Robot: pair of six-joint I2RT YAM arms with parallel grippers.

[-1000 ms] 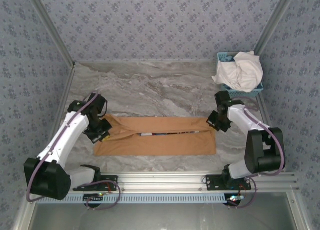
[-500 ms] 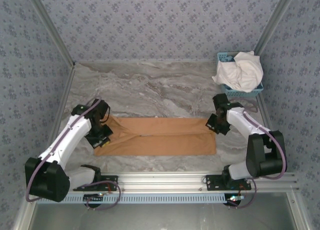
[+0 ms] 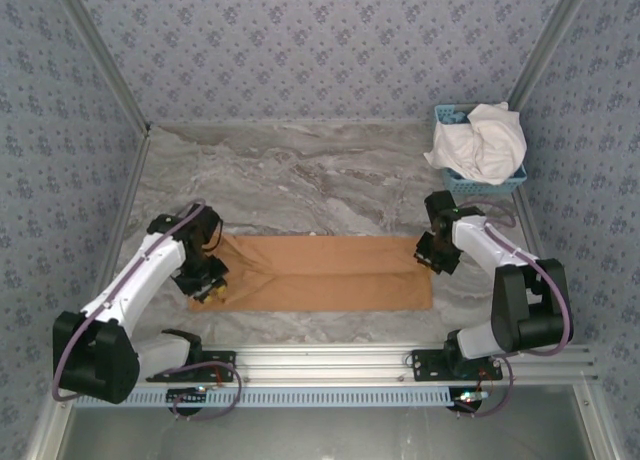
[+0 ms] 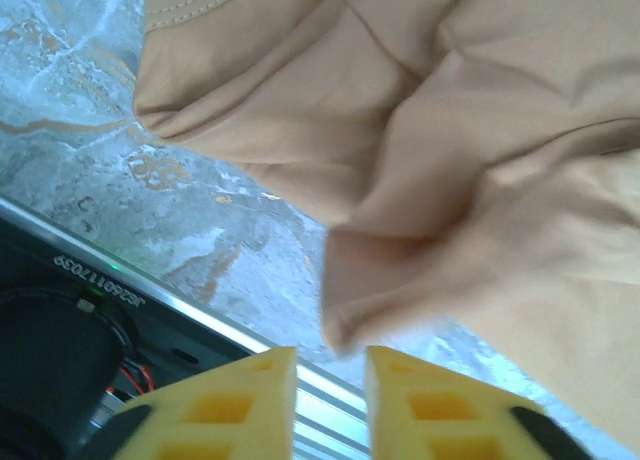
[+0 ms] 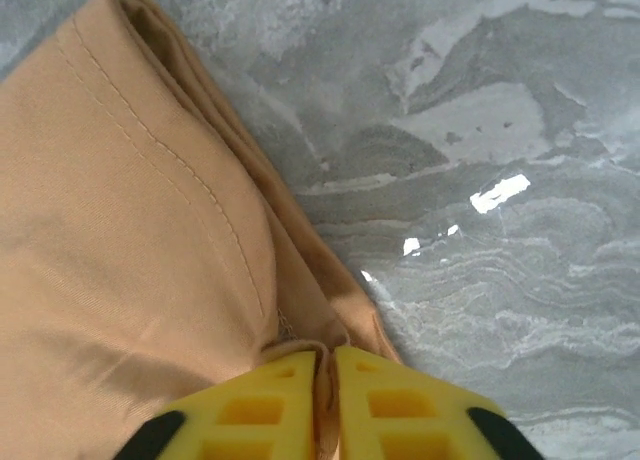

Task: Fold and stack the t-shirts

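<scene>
Folded shut since before, tan-orange t-shirt (image 3: 320,275) is pinched by right hand (image 5: 326,353); left hand (image 4: 331,353): cannot tell.

Grey marble table (image 3: 300,170) — blue floral-patterned walls (image 3: 300,40), aluminium frame rail (image 3: 330,358).

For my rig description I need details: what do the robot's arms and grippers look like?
The left arm and right arm have white links, black joints and a purplish cable alongside. The left gripper and right gripper have bright yellow fingers with rectangular recesses.
</scene>
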